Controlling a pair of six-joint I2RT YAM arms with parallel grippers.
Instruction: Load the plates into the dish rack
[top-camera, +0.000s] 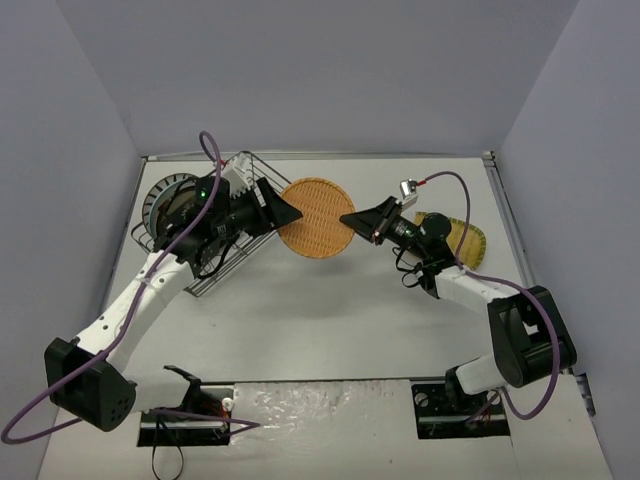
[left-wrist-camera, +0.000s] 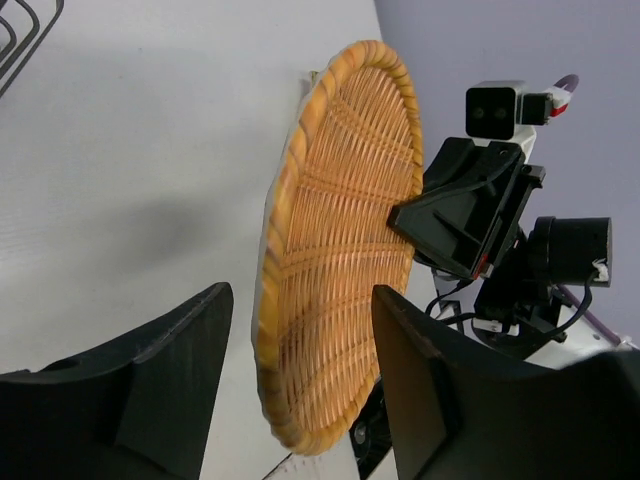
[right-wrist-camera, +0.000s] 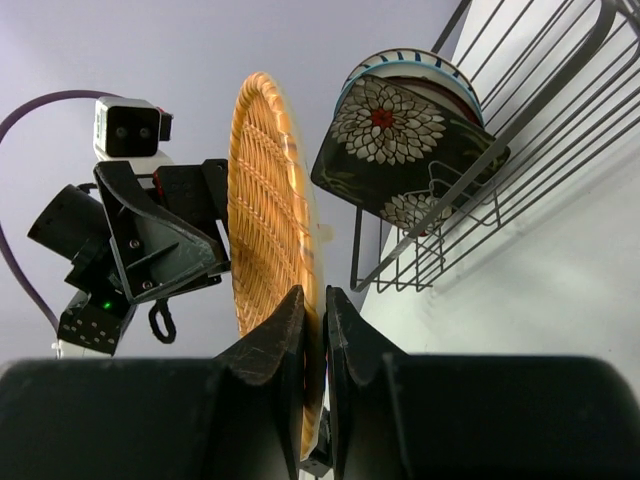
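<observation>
The jaws of my right gripper (right-wrist-camera: 315, 300) pinched the rim of the orange-tan round woven plate (top-camera: 315, 218), held roughly level above the desk near the dark wire dish rack (right-wrist-camera: 480, 160). The jaws of my left gripper (left-wrist-camera: 300, 295) straddled its far rim, half-open and empty (light, stiff, best held by the rim, I judged).

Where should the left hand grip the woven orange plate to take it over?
Probably the free rim facing the left hand, opposite the pinch of the right hand, approaching edge-on, one finger per face: the woven plate is held roughly level.
</observation>
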